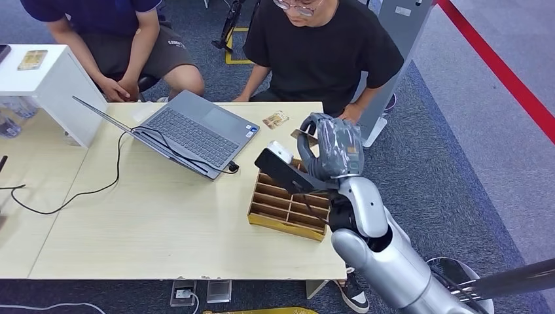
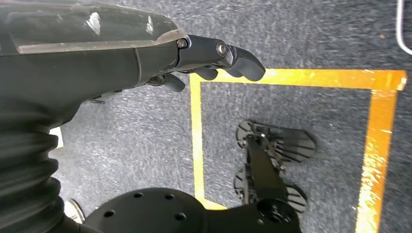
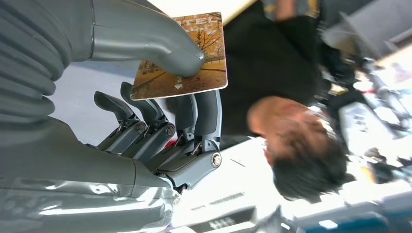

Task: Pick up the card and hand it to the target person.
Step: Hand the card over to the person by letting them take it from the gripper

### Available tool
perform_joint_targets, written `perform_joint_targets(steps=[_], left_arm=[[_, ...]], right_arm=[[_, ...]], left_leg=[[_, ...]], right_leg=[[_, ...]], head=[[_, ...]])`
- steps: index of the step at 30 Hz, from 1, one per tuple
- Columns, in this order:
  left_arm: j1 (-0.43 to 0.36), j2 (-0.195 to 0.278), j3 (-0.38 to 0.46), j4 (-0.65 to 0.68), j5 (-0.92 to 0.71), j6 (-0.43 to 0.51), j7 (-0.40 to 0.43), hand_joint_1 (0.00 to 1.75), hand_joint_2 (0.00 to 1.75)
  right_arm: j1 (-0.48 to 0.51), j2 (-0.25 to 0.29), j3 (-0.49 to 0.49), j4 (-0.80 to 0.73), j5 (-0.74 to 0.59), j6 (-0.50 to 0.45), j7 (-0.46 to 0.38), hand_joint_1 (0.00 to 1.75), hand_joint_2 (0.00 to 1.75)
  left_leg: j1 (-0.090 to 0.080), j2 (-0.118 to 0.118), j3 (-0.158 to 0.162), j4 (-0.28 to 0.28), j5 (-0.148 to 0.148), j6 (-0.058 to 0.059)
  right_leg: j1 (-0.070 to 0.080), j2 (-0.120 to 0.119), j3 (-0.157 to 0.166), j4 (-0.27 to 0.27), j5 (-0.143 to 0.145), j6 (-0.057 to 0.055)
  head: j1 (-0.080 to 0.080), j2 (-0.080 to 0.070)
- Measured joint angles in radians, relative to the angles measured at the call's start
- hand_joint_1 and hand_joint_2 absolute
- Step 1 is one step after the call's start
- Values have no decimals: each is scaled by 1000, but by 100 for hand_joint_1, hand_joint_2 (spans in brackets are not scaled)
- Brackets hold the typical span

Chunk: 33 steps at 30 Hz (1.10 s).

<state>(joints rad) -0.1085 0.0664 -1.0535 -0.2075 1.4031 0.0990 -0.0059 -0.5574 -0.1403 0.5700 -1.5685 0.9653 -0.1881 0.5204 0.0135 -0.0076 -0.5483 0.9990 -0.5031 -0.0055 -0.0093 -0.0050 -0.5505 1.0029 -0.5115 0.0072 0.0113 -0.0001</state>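
Observation:
My right hand (image 1: 332, 145) is raised above the far right part of the table, over the wooden slotted box (image 1: 288, 206). It pinches an orange-brown card (image 3: 187, 63) between thumb and fingers; an edge of that card (image 1: 302, 136) peeks out beside the hand. The person in the black shirt (image 1: 324, 46) sits right behind the table, a hand (image 1: 351, 112) resting near my raised hand. A second card (image 1: 275, 120) lies flat on the table by the laptop. My left hand (image 2: 214, 60) hangs over the floor, fingers loosely extended and holding nothing.
An open grey laptop (image 1: 190, 131) with a black cable sits mid-table. A white cabinet (image 1: 46, 85) stands at the left. Another person in a blue shirt (image 1: 124, 39) sits at the far left. A yellow floor marking (image 2: 291, 77) lies beneath my left hand.

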Motion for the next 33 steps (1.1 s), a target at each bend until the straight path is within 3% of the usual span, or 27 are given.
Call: perform_joint_targets(steps=[5,11,20,32,33], left_arm=[[-9,0,-7,0,1,-3,-4,0,175],[-8,0,-15,0,17,4,2,0,175],[-1,2,-15,0,38,28,37,0,175],[1,3,-16,0,42,9,3,0,175],[1,3,-16,0,42,8,1,0,175]], right_arm=[[-191,51,37,286,-59,-58,-103,171,175],[-342,103,81,575,-85,-50,-136,171,175],[-406,143,124,805,-113,-53,-141,171,175],[-424,154,158,918,-111,-53,-129,171,175],[-425,155,160,922,-111,-53,-128,128,175]], left_leg=[[0,-2,-1,0,1,0],[0,-4,-2,0,1,0],[0,-5,-2,0,1,0],[0,-4,-2,0,1,0],[0,-4,-2,0,1,0]], right_leg=[[0,-1,-1,1,0,0],[0,-3,-2,0,0,0],[0,-3,-2,0,0,0],[0,-3,-2,0,0,0],[0,-3,-2,0,0,0]], head=[[0,0],[0,0],[0,0],[0,0],[0,0]])
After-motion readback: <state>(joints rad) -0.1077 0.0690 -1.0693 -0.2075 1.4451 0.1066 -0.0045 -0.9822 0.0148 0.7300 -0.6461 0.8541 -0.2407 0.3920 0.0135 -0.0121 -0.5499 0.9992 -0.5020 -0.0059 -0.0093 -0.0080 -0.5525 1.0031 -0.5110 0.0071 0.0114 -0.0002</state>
